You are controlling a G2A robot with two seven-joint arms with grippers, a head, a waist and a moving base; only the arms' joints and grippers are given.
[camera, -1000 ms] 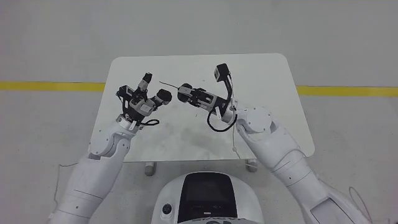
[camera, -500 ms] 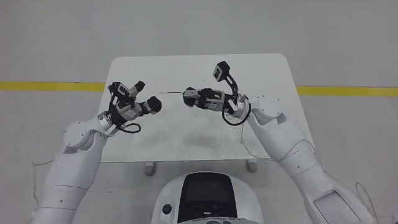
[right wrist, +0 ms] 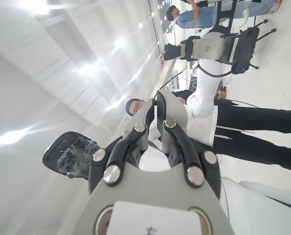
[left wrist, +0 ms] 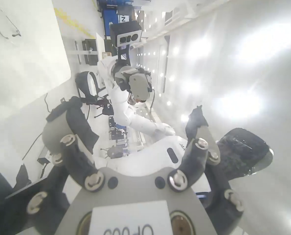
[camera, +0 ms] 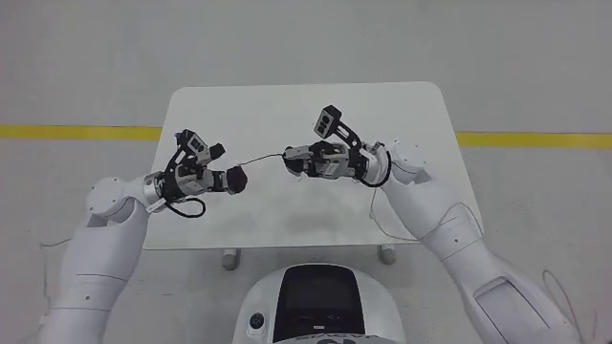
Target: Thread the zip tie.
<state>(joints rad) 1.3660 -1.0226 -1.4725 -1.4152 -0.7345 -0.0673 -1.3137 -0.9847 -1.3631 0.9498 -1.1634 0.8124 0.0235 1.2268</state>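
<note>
A thin black zip tie [camera: 260,160] hangs over the middle of the white table [camera: 287,105]. My right gripper [camera: 290,158] is shut on one end of it. In the right wrist view the two fingers of this gripper [right wrist: 156,96] press together, and the zip tie [right wrist: 171,80] sticks out past their tips. Its free end points at my left gripper [camera: 236,180], which is a short way to the left, above the table's front left part. In the left wrist view the left gripper [left wrist: 133,108] is open, its fingers wide apart with nothing between them.
The white table top [left wrist: 25,50] lies bare under both arms, with rounded corners and its front edge [camera: 287,246] near the robot. A loose black cable [camera: 187,206] loops off the left wrist. Grey floor with yellow lines [camera: 76,132] surrounds the table.
My left gripper has pulled back from the right gripper, toward the table's front left. My right gripper has shifted slightly nearer and turned, so the zip tie now points at the left gripper.
</note>
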